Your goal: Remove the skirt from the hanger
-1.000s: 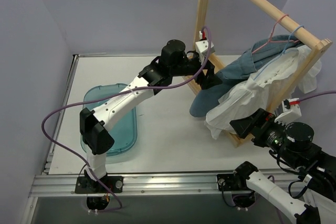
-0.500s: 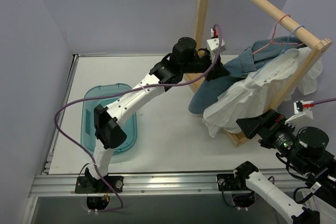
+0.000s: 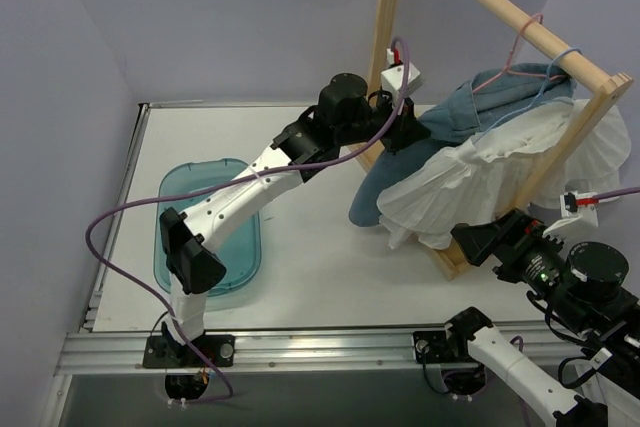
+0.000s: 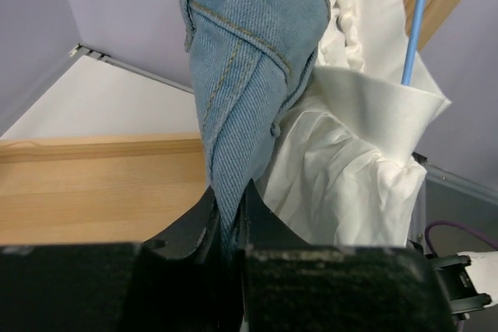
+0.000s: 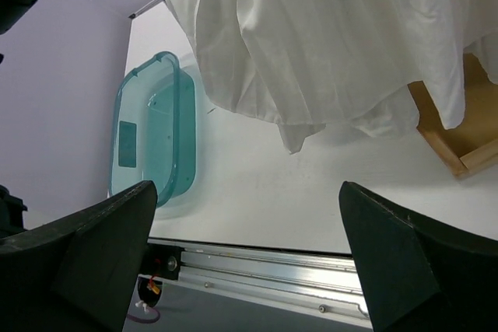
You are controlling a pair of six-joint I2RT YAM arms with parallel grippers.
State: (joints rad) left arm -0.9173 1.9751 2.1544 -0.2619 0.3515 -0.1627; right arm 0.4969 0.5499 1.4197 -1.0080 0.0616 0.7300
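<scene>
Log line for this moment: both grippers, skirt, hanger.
left gripper: shut on denim garment | right gripper: open, empty | skirt: hanging on hanger

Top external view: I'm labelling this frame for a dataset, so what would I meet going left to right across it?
In order: teal tub → left gripper, shut on the denim garment → skirt.

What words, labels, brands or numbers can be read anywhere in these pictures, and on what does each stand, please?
No text is legible in any view.
Dark label inside the teal bin: too blurred to read.
White tag with a red mark near the right wrist: too small to read.
</scene>
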